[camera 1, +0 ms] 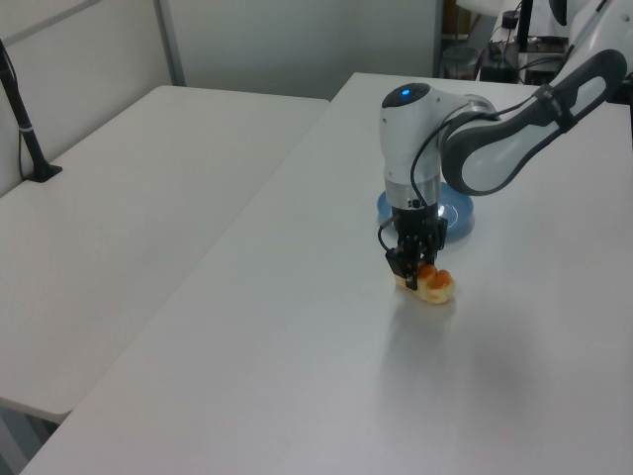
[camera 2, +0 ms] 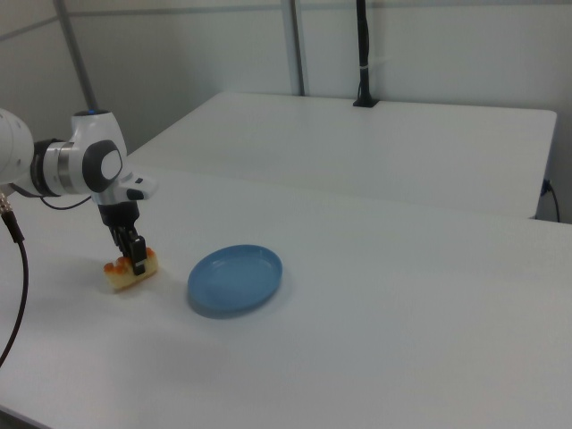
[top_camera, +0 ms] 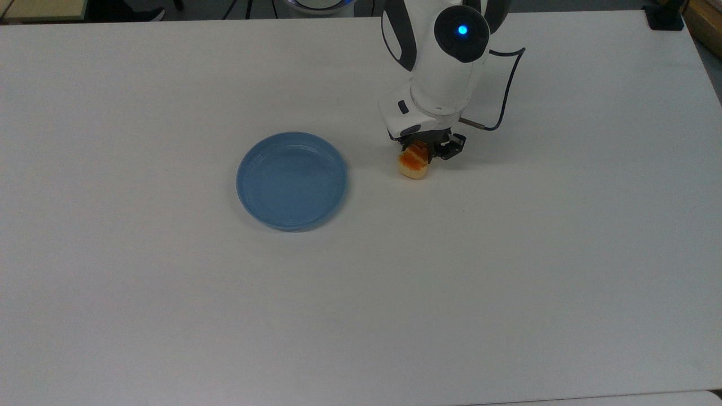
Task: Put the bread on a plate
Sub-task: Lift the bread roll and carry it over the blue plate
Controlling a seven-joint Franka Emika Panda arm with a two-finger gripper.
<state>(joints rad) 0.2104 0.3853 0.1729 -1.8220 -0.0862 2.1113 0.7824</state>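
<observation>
In the upper right of centre of the top view, the claw (top_camera: 424,151) is seen pointing straight down onto the bread (top_camera: 413,164), which lies on the white table (top_camera: 507,270). The dark fingers are set on either side of the roll's far end, with the orange ridged top showing between them; whether they are pressed shut on it or just straddling it cannot be told. The roll's near end, pale cream with an orange cap, sticks out below the claw. In the left view, the claw (camera 1: 412,267) is placed right of the frame's centre, right over the bread (camera 1: 433,286), and the roll appears to rest on the table. In the right view, the claw (camera 2: 136,256) is at the left edge of the frame, with the bread (camera 2: 128,273) under it. The plate (top_camera: 291,180), light blue and bare, sits on the table at the top view's left of the roll, near but apart from it. In the right view, the plate (camera 2: 235,279) lies right of the bread, a strip of table showing between them. A black cable (top_camera: 505,84) is looped from the wrist.
</observation>
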